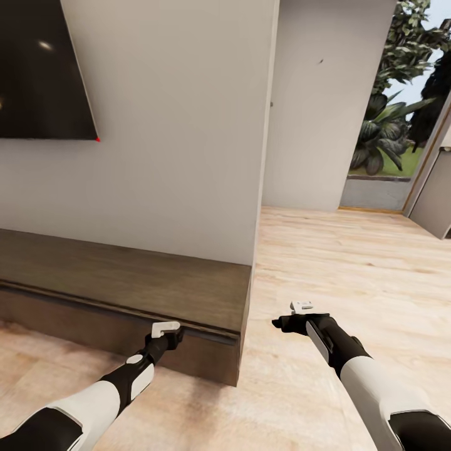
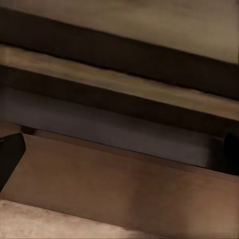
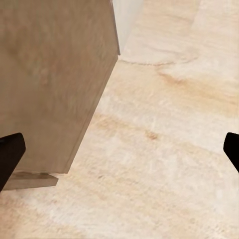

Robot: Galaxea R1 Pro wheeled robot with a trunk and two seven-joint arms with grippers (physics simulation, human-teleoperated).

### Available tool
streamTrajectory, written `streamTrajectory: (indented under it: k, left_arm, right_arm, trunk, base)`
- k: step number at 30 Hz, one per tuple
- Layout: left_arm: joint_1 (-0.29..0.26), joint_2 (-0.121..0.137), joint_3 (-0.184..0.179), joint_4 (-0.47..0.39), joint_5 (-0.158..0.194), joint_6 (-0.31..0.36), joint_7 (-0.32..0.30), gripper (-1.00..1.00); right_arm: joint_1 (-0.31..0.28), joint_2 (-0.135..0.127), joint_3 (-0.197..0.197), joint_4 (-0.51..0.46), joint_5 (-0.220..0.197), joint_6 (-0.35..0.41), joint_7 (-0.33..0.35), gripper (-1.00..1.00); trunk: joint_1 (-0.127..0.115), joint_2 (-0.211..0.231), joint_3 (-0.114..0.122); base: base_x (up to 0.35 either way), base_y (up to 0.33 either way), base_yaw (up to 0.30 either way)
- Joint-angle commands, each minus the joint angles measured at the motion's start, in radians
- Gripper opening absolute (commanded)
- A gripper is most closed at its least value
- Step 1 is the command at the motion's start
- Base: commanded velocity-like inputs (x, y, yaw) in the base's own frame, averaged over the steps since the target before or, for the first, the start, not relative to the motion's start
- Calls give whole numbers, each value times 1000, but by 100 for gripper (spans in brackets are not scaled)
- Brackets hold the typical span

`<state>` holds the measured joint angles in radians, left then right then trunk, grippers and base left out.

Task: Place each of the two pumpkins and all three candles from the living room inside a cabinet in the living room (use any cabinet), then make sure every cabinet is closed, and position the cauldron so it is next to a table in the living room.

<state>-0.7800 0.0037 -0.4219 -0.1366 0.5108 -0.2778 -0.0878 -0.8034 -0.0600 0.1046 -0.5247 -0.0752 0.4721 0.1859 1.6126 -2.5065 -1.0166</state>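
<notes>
While no brand, label or writing can be read anywhere, the black TV (image 1: 41,69) on the grey wall (image 1: 181,138) carries one small red dot at its lower corner. Below it runs the cabinet (image 1: 125,282), a long, low dark-brown unit set against the wall, with its near end at the wall's corner. Its front looks flush in the head view, though the left wrist view shows dark gaps between pale wood bands (image 2: 119,82), so a drawer may stand slightly out; the close view is too blurred to settle it.

The left hand (image 1: 166,327) is right at the cabinet's front edge, near the end of the unit, touching it or just short of it. Its dark fingertips (image 2: 10,154) sit at opposite edges of the wrist view, spread wide apart, with nothing between them but the cabinet's face.

The right hand (image 1: 302,307) hangs over the light wood-plank floor (image 1: 351,263), just beyond the cabinet's end and apart from it. Its fingertips (image 3: 10,152) are likewise spread wide and hold nothing; the cabinet's end panel (image 3: 55,79) lies beside it, meeting the floor. Farther back, an open doorway shows green plants (image 1: 401,94) outside.
</notes>
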Motion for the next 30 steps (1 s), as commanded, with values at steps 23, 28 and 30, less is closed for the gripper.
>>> streamTrajectory:
  k: [23,28,30]
  left_arm:
    - [-1,1,-5,81,15,-3,2,100]
    - [-1,1,-5,82,15,-3,2,100]
    - [-1,0,-5,82,15,-3,2,100]
  right_arm:
    - [0,-1,9,-1,-6,6,-3,100]
    - [0,0,10,-1,-6,5,-3,100]
    - [0,0,10,-1,-6,5,-3,100]
  trunk:
    - [0,0,-1]
    - [0,0,-1]
    - [0,0,-1]
  base:
    - [-35,-16,0]
    - [-25,-8,0]
    - [-4,-1,0]
